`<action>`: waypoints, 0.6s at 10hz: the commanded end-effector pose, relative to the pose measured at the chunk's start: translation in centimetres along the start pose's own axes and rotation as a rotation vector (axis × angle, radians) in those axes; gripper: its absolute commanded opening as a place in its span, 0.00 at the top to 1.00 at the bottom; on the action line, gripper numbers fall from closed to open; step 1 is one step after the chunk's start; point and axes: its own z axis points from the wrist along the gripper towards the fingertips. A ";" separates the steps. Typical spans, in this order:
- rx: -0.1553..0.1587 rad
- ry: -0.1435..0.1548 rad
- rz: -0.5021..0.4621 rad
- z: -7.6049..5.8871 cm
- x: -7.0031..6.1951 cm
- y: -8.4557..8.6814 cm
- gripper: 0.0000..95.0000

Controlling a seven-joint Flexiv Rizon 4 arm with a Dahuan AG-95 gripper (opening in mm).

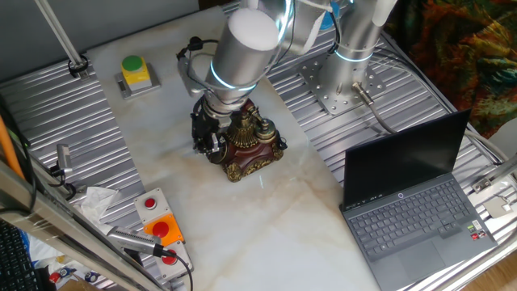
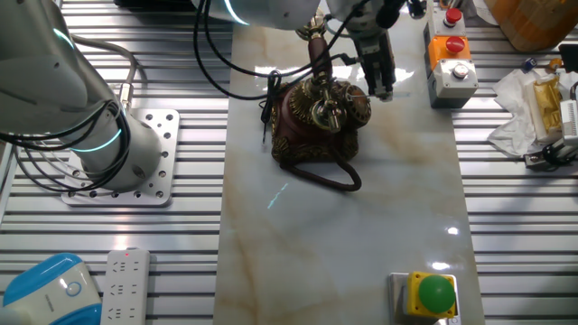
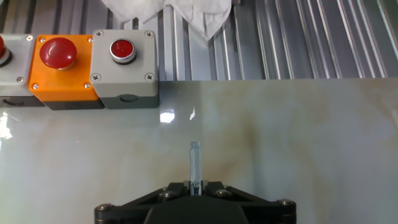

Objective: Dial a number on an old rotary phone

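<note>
Standing near the middle of the marble-look table [image 1: 266, 234], the phone [image 1: 250, 145] shows a dark red body with brass trim and feet; its handset [image 2: 318, 50] lies across the top and a black cord [image 2: 339, 176] loops out on the tabletop beside its base. The gripper [image 2: 379, 86] hangs just beside the phone, on the side facing the button boxes, with its tip low, about level with the phone's upper body. In one fixed view the gripper [image 1: 206, 137] is a dark block right against the phone's flank, under the silver arm [image 1: 242, 44]; whether it touches the phone cannot be told.

The hand view shows no phone at all: only bare tabletop ahead, the black front of the gripper [image 3: 195, 186] along the bottom edge, and a thin clear rod [image 3: 194, 163] sticking out from its centre. The jaws look drawn close together around the rod's base, gripping it.

Beyond the rod, at the table's edge, sit an orange box [image 3: 59, 68] with a red mushroom button and a grey box [image 3: 123, 65] with a smaller red button. A laptop [image 1: 412, 202] stands open at one corner, well apart from the phone, and a yellow box with a green button [image 1: 135, 73] sits near the opposite corner.
</note>
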 end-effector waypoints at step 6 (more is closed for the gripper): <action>-0.002 0.069 0.011 0.0 -0.2 0.0 1.00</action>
